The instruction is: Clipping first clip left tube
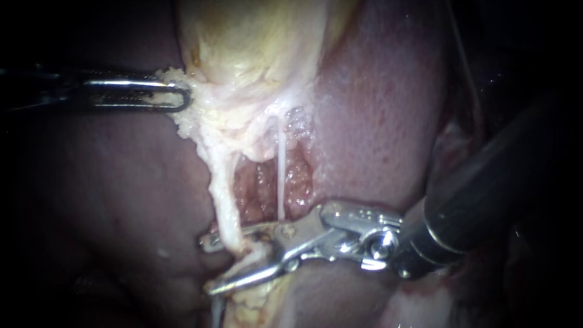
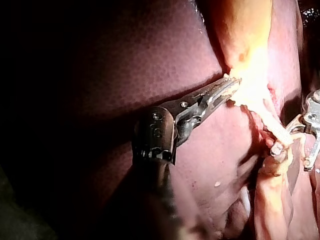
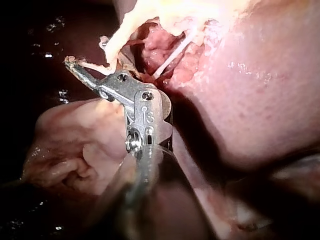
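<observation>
The left tube (image 1: 223, 200) is a pale cord running down from the yellow gallbladder (image 1: 255, 54) and lies between the jaws of my right instrument (image 1: 207, 265). Those jaws are open, one on each side of the tube, with a gap showing. The thin white right tube (image 1: 281, 176) runs straight down beside it, clear of the jaws. My left instrument (image 1: 180, 96) is shut on the gallbladder's frayed edge. In the left wrist view its jaws (image 2: 231, 84) pinch that pale edge (image 2: 250, 75). From the right wrist, my right instrument (image 3: 87, 54) straddles the left tube (image 3: 114, 52).
Dark red liver (image 1: 388, 109) surrounds the site on both sides. Raw, bumpy red tissue (image 1: 261, 188) lies open between the two tubes. Fatty yellow scraps (image 1: 255, 300) hang below the right instrument's jaws. The right instrument's dark shaft (image 1: 486, 182) crosses the lower right.
</observation>
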